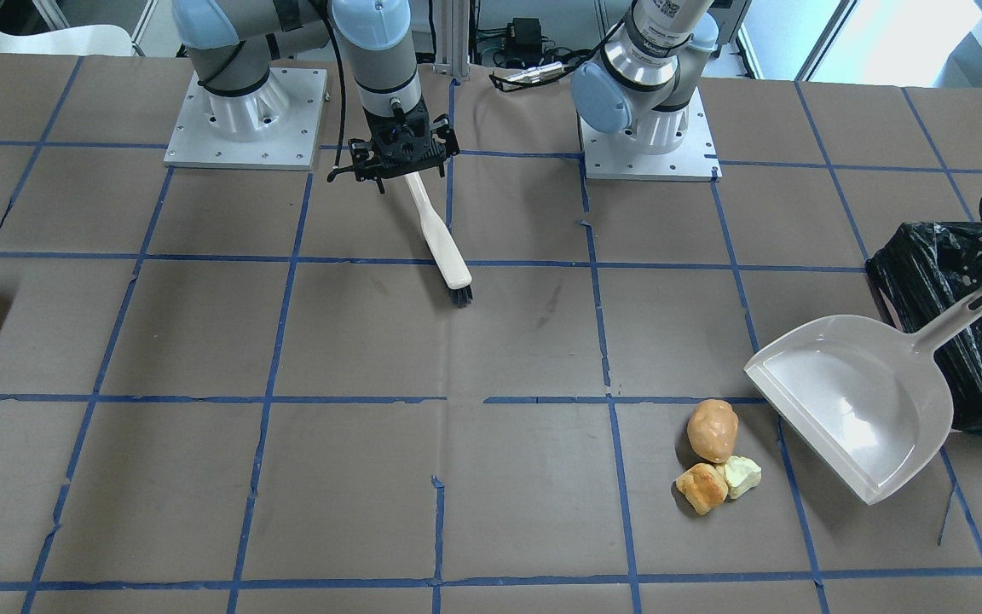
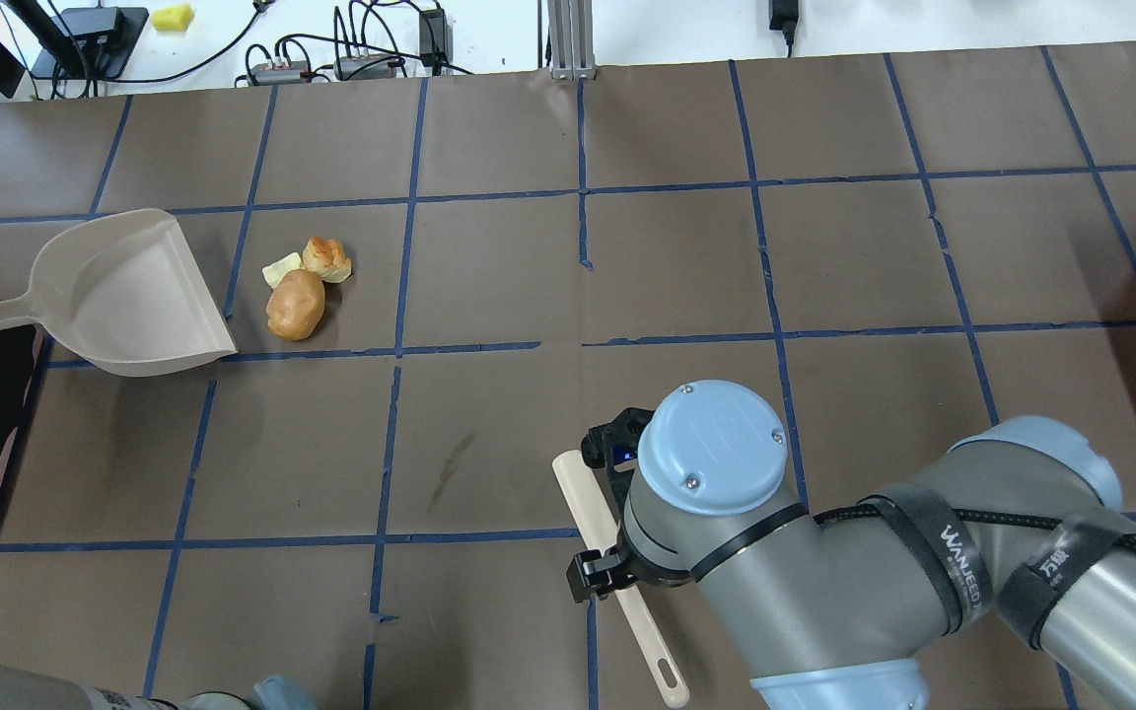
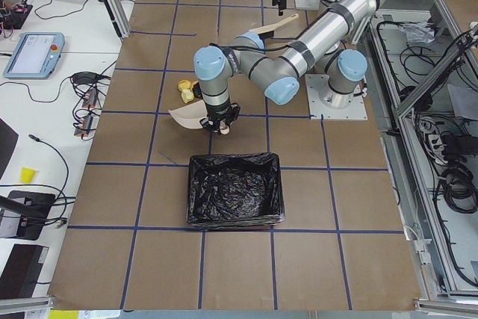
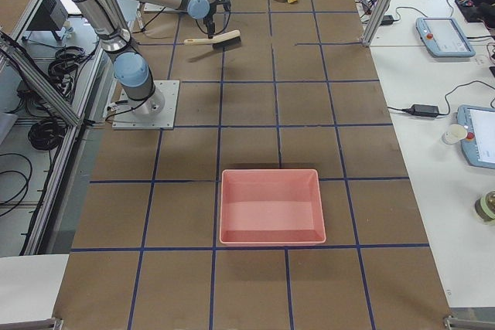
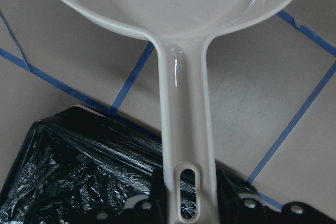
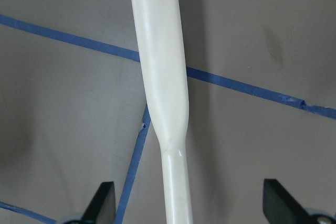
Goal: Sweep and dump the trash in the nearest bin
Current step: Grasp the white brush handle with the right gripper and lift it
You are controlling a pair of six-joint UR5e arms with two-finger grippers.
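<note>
On a table [image 1: 201, 341] covered in matte brown paper and gridded with blue tape, the right gripper [image 1: 404, 160] hangs over the smooth cream handle of a brush [image 1: 444, 247] that lies flat. In the front-facing view the brush's dark bristles are at its 5 o'clock end. The wrist camera shows the fingers [image 6: 105, 203] spread wide on either side of the handle, touching nothing. The trash [image 2: 297, 301] sits in one tight cluster on the paper: a round tan-orange ball [image 1: 713, 431], a golden-brown bread-like chunk [image 1: 701, 488] and a pale yellow-green piece [image 1: 741, 476]. It lies at 8 o'clock from the dustpan [image 1: 857, 401], just off the pan's open lip. The dustpan is glossy off-white plastic with a raised rim, and its slotted handle points to 2 o'clock, out over the bin [image 1: 968, 341]. A crinkled, shiny black bag lines the bin's hollow, with a sliver of pink rim showing beneath. The left gripper [image 5: 189, 203] appears in its own wrist camera at the handle's slotted end, its dark body at the frame's 6 o'clock on both sides of the handle — it clamps the handle. A smooth rectangular pink tray [image 4: 271, 214] with a flat floor rests at the table's other end, well apart from the trash.
</note>
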